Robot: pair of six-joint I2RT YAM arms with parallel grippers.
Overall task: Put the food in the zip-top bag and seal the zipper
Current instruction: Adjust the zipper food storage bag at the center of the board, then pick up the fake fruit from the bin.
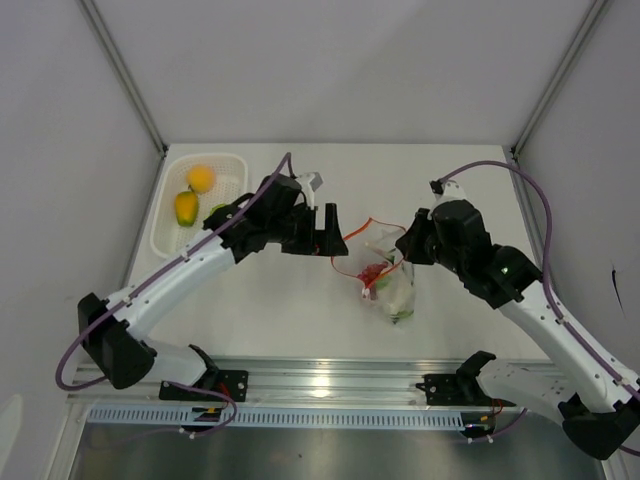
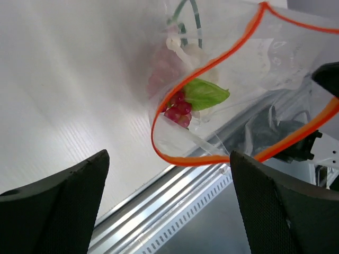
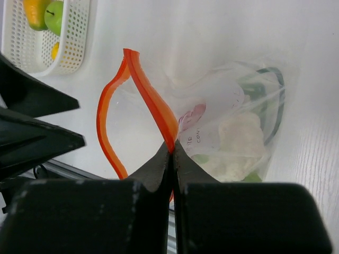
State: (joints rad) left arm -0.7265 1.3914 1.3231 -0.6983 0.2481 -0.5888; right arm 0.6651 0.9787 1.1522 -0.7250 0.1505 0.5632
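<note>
While the right fingers (image 3: 153,169) press together on the zipper (image 3: 153,106), pinching the orange-red strip at one spot along the mouth and holding it up above the table (image 3: 212,32), the left fingers (image 2: 58,206) stand spread wide with nothing gripped between them. The looping zipper edge hangs just ahead of the left tips and runs close past one of them; whether it touches cannot be told. Below the pinch, the zip-top bag (image 1: 392,290) sags with its mouth gaping, near the middle of the table between the two arms. Inside it lie white cauliflower (image 3: 241,132), long green stalks (image 3: 274,79), small red pieces (image 2: 179,110) and a green leaf (image 2: 204,94). Well apart, at the table's far left, a white basket (image 1: 228,185) holds the orange ball (image 1: 201,177), the yellow-orange fruit (image 1: 186,208) and the green apple (image 3: 54,16).
</note>
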